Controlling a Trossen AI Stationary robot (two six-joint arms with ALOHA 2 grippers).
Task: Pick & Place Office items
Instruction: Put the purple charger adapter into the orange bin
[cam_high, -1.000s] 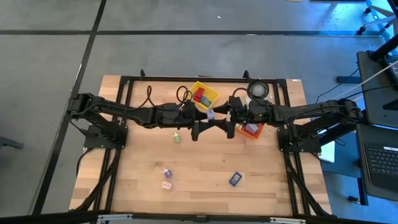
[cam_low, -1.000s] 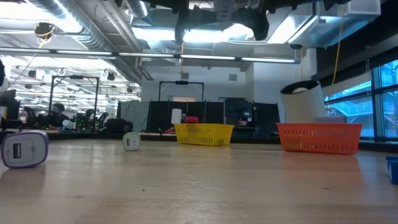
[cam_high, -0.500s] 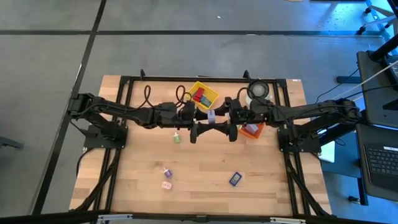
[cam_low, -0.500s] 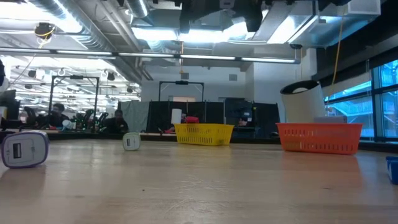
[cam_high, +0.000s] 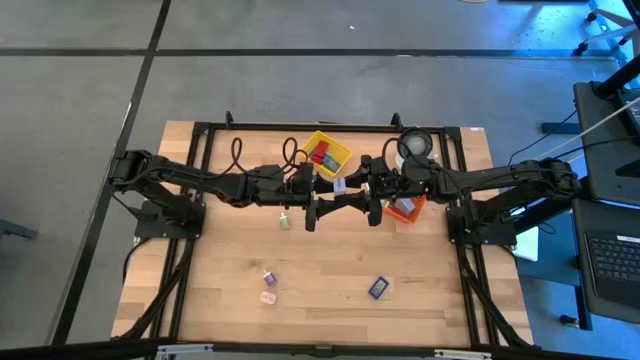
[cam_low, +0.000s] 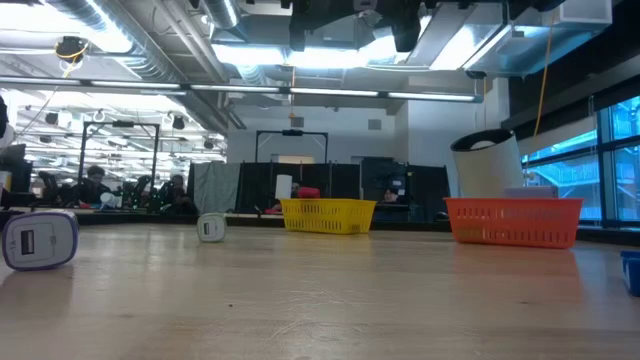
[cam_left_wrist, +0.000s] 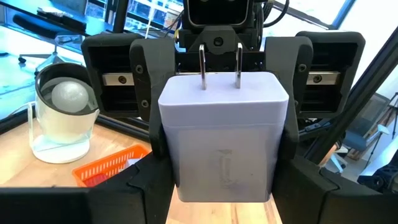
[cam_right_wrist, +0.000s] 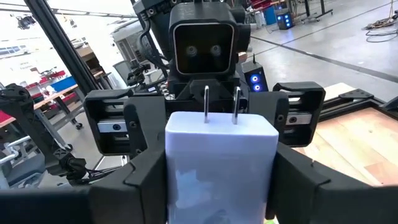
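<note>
A lavender charger block (cam_high: 338, 186) with two metal prongs is held above the table's middle, between my two grippers, which face each other. My left gripper (cam_high: 325, 192) comes from the left and my right gripper (cam_high: 352, 192) from the right, and both are shut on the block. It fills the left wrist view (cam_left_wrist: 224, 137) and the right wrist view (cam_right_wrist: 221, 162). A green-white piece (cam_high: 284, 221), two lavender and pink pieces (cam_high: 268, 285) and a dark blue piece (cam_high: 377, 288) lie on the wood. One lavender piece (cam_low: 40, 240) shows in the low view. My left gripper pinches the charger's two opposite side faces (cam_left_wrist: 177, 177) between its two fingers. The fingers lie level and come from the table's left. The charger is lifted clear and upright, with its prongs (cam_left_wrist: 221, 62) pointing up. My right gripper pinches the same two side faces (cam_right_wrist: 180, 186) between its two fingers. The fingers lie level and come from the table's right, opposite my left gripper. The charger stays clear of the table, with its prongs (cam_right_wrist: 221, 102) up.
A yellow bin (cam_high: 340, 150) with red pieces stands at the far middle. An orange bin (cam_high: 403, 210) sits under the right arm, and a white roll (cam_high: 414, 146) stands behind it. Black frame rails run along the table's edges. Bare wood lies toward the near edge.
Both grippers have stayed about as far apart above the table's middle, with the lavender charger between them. They have also risen slightly in the low view.
</note>
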